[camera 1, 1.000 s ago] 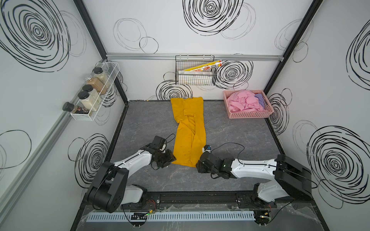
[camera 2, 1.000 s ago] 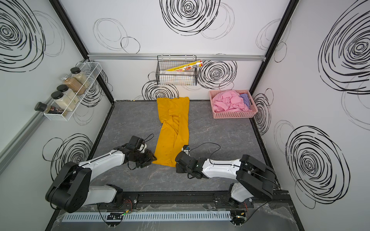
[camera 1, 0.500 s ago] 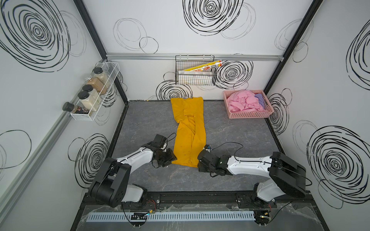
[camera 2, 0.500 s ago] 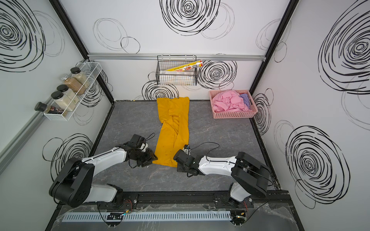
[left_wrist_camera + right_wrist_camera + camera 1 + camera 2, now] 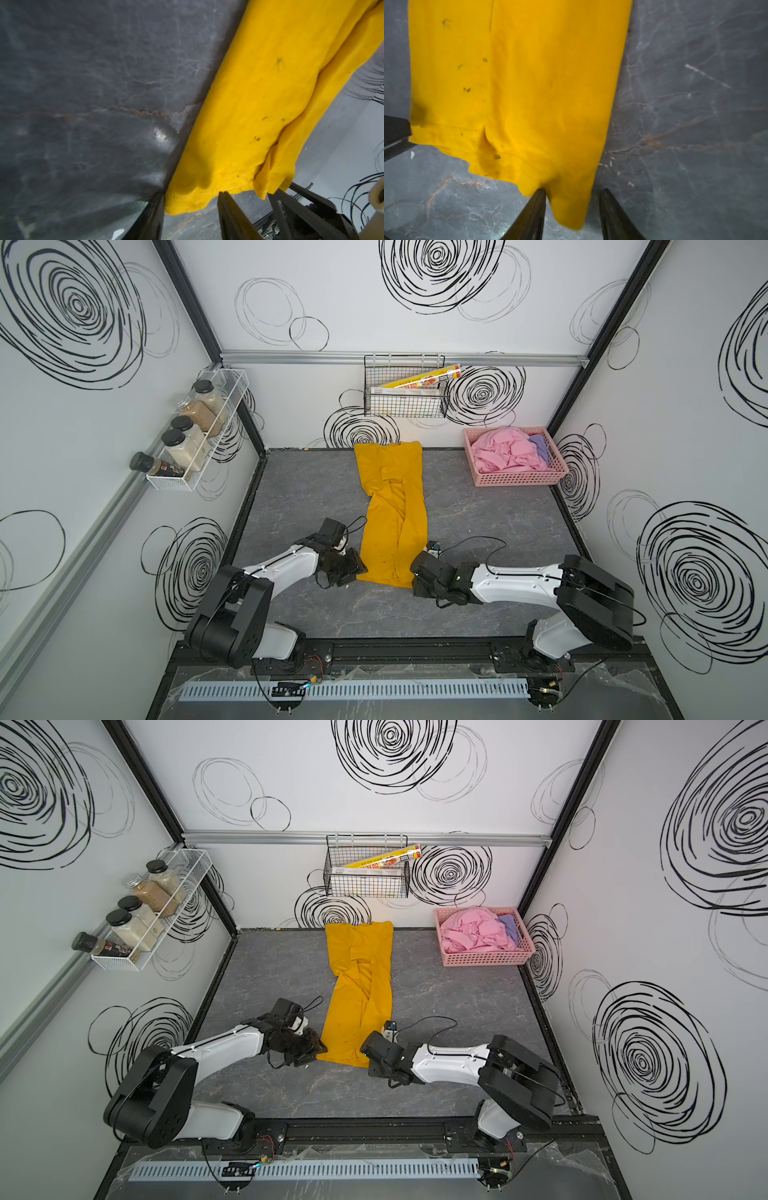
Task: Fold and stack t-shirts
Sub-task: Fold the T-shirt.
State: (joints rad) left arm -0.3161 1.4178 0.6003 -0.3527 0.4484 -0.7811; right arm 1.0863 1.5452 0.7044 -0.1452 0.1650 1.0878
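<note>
The mustard-yellow t-shirt (image 5: pixel 392 522) (image 5: pixel 359 990) lies folded into a long strip running from the back wall toward the front. My left gripper (image 5: pixel 360 568) (image 5: pixel 191 194) sits low at the near left hem corner. Its jaws are open, with that corner (image 5: pixel 187 199) between them. My right gripper (image 5: pixel 413 576) (image 5: pixel 573 190) sits at the near right hem corner. It is open too, and the cloth tip (image 5: pixel 571 207) hangs between its fingers with a gap on one side. A pink t-shirt (image 5: pixel 503 450) and a lavender one (image 5: pixel 540 448) lie crumpled in the basket.
The pink perforated basket (image 5: pixel 519 479) stands at the back right corner. A black wire basket (image 5: pixel 405 400) hangs on the back wall above the shirt's far end. A rack of jars (image 5: pixel 195 435) is on the left wall. Grey marbled tabletop (image 5: pixel 498 531) flanks the strip.
Both pairs of jaws have narrowed a little around the hem corners. The left gripper has crept slightly toward the shirt; the right arm has shifted slightly inward.
</note>
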